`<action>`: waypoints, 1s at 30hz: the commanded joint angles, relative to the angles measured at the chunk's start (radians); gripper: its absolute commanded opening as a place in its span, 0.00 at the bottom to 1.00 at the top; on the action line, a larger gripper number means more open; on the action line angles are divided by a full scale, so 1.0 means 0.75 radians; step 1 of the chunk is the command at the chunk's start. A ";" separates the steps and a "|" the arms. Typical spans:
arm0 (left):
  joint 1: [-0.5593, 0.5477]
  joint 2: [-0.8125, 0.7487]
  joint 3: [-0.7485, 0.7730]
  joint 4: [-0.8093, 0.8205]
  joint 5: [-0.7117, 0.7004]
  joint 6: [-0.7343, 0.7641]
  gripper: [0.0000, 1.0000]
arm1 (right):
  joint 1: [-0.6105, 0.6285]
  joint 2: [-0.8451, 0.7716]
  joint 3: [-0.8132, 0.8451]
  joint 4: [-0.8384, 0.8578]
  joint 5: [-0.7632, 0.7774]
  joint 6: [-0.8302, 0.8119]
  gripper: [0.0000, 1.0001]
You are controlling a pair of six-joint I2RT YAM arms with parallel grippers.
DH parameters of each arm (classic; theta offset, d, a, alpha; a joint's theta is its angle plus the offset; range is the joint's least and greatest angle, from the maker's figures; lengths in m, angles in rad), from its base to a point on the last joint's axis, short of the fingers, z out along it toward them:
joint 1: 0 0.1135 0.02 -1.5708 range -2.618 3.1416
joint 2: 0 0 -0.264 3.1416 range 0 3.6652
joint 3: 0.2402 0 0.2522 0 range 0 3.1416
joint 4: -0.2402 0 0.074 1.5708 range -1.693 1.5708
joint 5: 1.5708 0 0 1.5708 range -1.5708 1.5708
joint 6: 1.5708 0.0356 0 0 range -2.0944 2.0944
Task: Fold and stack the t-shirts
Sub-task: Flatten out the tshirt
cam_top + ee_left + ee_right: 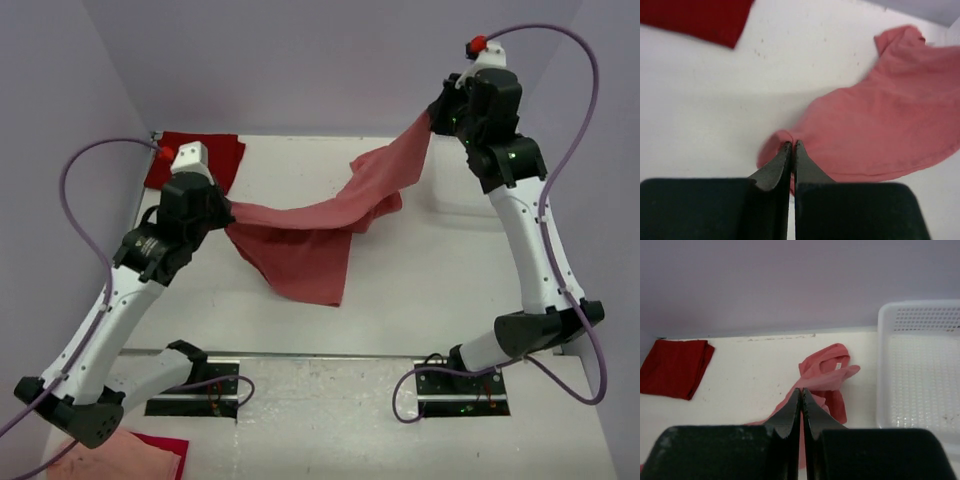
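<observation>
Jaws pinching, left gripper (791,146) and right gripper (801,391) stretch a salmon cloth t-shirt (300,250) between them. Soft, probably light, it sags; hems suit gripping.

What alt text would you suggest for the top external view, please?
A salmon t-shirt hangs stretched over the table between the left tool, gripping low, and the right tool, holding its end higher. A folded crimson t-shirt lies in the far left corner.
</observation>
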 commanded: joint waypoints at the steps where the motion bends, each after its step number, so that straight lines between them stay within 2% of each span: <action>1: 0.006 -0.055 0.220 -0.234 -0.166 0.079 0.00 | 0.008 -0.054 0.303 -0.160 -0.041 -0.106 0.00; 6: 0.006 -0.090 0.464 -0.320 -0.297 0.138 0.00 | 0.008 -0.105 0.582 -0.320 -0.092 -0.123 0.00; 10: 0.006 -0.133 0.568 -0.311 -0.367 0.181 0.00 | 0.018 -0.223 0.595 -0.367 -0.182 -0.102 0.00; 18: 0.006 -0.237 0.697 -0.187 -0.306 0.240 0.00 | 0.029 -0.518 0.640 -0.386 -0.291 -0.123 0.00; 21: 0.006 -0.308 0.750 -0.099 -0.255 0.291 0.00 | 0.029 -0.584 0.734 -0.420 -0.375 -0.125 0.00; 27: 0.006 -0.356 0.900 -0.005 -0.130 0.410 0.00 | 0.022 -0.806 0.636 -0.229 -0.632 -0.121 0.00; 30: 0.006 -0.374 0.957 0.026 -0.091 0.447 0.00 | 0.014 -0.848 0.650 -0.116 -0.771 -0.072 0.00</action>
